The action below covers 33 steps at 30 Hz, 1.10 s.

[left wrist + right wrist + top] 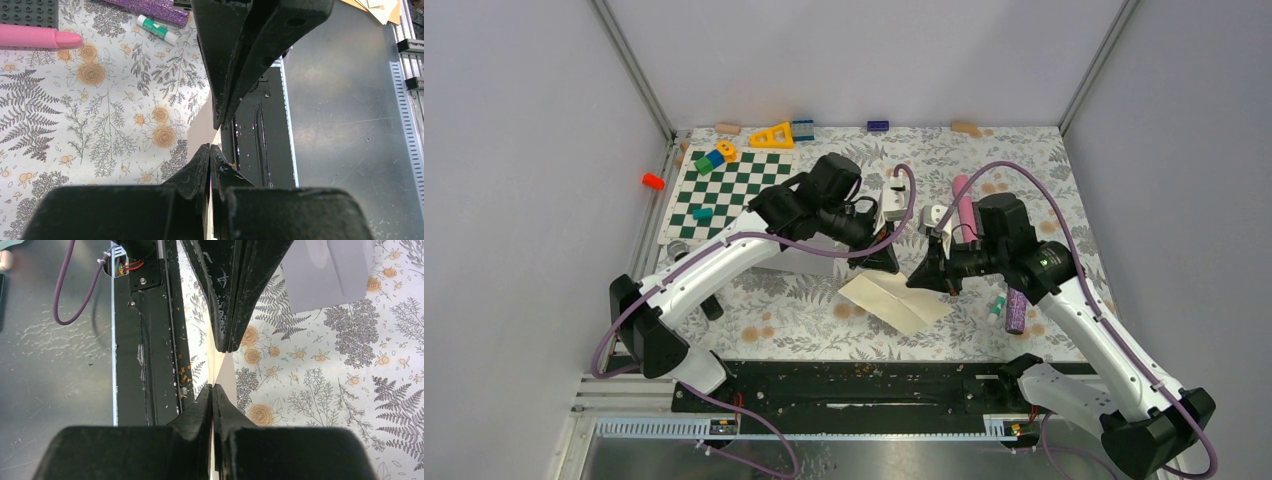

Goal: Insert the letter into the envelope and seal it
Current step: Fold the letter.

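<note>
Left gripper (215, 137), right gripper (220, 367) pinch letter (899, 300); envelope (325, 275) nearby, untouched

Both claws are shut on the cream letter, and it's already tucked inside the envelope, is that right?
Not quite. The left claw and the right claw are shut on the cream letter, but it is outside the envelope, which lies apart on the cloth, as the right wrist view shows.

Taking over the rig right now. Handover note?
Left gripper: shut, pinching one edge of the letter.
Right gripper: shut, apparently on the same edge.
Envelope: flat on the table, apart from the letter.
Done: creased letter gripped by both arms.
Left: slide the letter into the envelope, then seal the flap.
</note>
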Each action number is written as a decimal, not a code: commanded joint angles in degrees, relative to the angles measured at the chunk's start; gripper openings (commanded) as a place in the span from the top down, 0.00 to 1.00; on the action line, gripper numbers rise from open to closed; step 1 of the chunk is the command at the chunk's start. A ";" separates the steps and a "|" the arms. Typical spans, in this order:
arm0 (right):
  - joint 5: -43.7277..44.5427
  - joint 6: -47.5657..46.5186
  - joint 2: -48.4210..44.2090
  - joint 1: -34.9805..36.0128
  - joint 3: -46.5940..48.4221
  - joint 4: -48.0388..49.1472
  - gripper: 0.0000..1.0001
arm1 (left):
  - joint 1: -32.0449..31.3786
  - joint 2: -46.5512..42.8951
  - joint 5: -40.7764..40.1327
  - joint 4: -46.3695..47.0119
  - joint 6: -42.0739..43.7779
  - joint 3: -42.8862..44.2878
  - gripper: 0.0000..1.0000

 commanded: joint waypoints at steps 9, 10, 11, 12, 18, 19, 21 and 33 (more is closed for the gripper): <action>-0.70 -2.57 -1.67 0.50 -0.74 -4.86 1.00 | 1.36 -3.85 0.19 1.22 0.05 2.06 1.00; -0.61 -2.49 -1.70 0.51 -0.85 -4.92 0.95 | 1.45 -3.94 0.24 1.22 0.05 2.10 1.00; -0.50 -2.40 -1.70 0.51 -0.87 -5.01 0.90 | 1.47 -4.11 0.25 1.22 0.05 2.14 1.00; -0.41 -2.39 -1.68 0.56 -0.75 -5.18 0.92 | 1.54 -4.25 0.23 1.20 0.12 2.15 1.00; -0.09 -3.06 -2.45 0.51 -0.61 -6.36 0.85 | 1.81 -4.97 0.24 1.22 0.23 2.07 1.00; -0.03 -3.24 -2.55 0.51 -0.67 -6.49 0.98 | 1.89 -5.06 0.24 1.21 0.23 1.98 1.00; 0.32 -3.24 -2.85 0.52 -1.01 -6.55 0.91 | 2.07 -5.19 0.35 1.22 0.22 1.93 1.00; 1.99 -5.67 -5.01 0.51 -1.57 -10.21 0.99 | 2.76 -6.05 0.30 1.22 0.29 1.97 1.00</action>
